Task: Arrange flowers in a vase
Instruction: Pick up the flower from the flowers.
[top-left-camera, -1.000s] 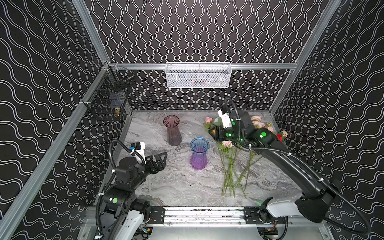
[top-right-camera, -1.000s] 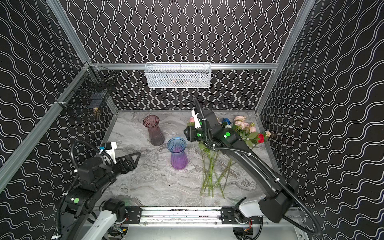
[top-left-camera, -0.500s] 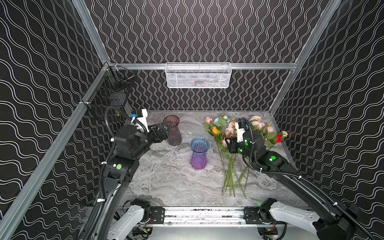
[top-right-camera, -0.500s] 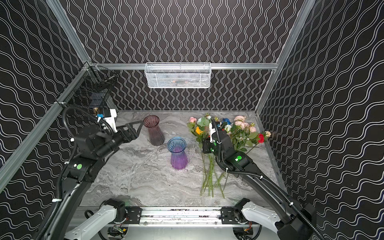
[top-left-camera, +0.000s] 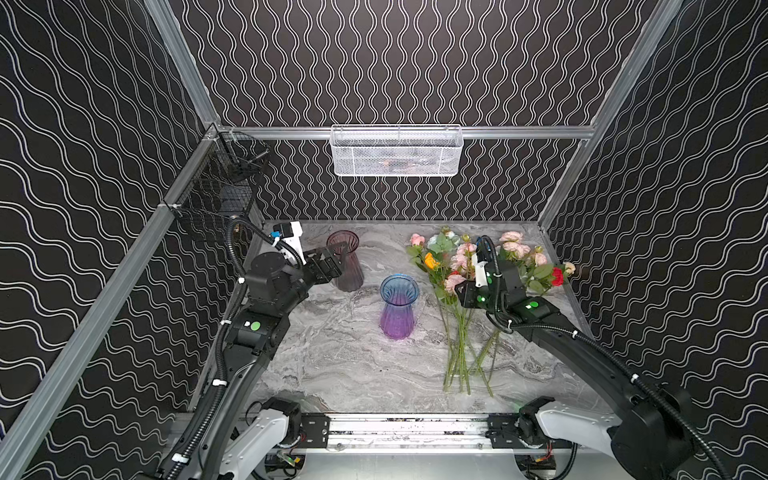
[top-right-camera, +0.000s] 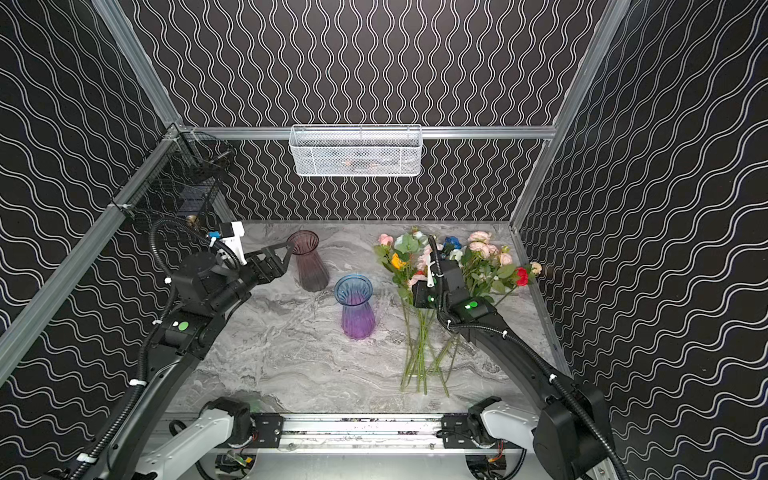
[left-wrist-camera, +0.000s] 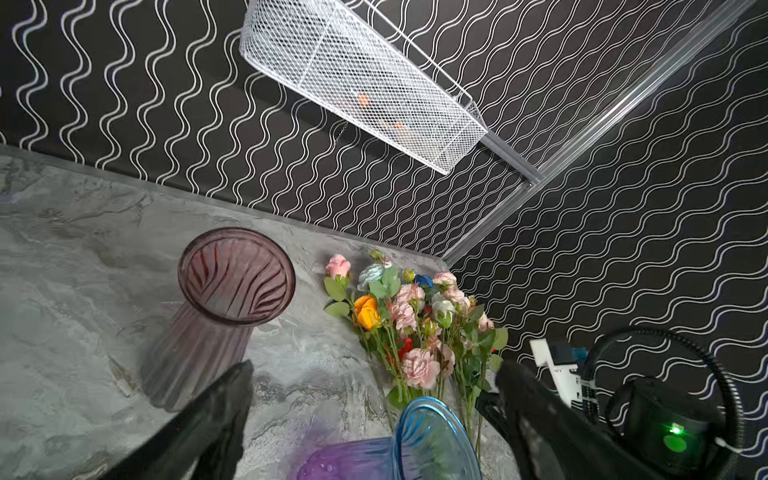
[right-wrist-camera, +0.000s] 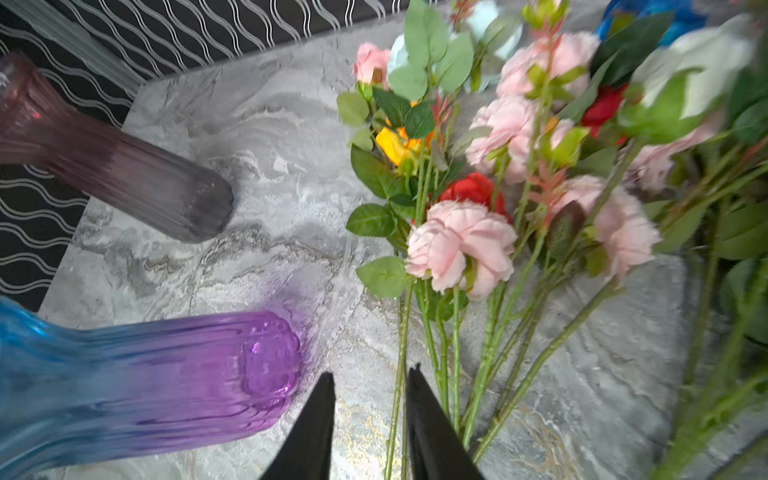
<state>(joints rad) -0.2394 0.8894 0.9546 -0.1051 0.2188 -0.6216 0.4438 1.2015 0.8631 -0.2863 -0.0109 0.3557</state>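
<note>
Starting up front on the marble table (top-left-camera: 353, 365), the flowers (right-wrist-camera: 461, 245) lie in a loose fan on the right side. Their stem ends are nearest, and the pink, red, orange, white and blue blooms point toward the back wall. The right gripper (right-wrist-camera: 370, 374) hangs over the stems with its jaws narrowly parted. One thin green stem runs through the gap, and no pinch shows. Just left of the bunch stands the blue-to-purple vase (top-left-camera: 398, 309), upright and apart from the stems. Farther back, the left gripper (left-wrist-camera: 374, 365) holds nothing, jaws spread wide, well above and short of the smoky plum vase (top-left-camera: 347, 262), which is also upright. Every bloom lies outside both vases. On the back wall, a white mesh basket (top-left-camera: 397, 151) shows something orange, too small to name. A black wire basket (top-left-camera: 220, 199) hangs on the left wall, contents unclear.
</note>
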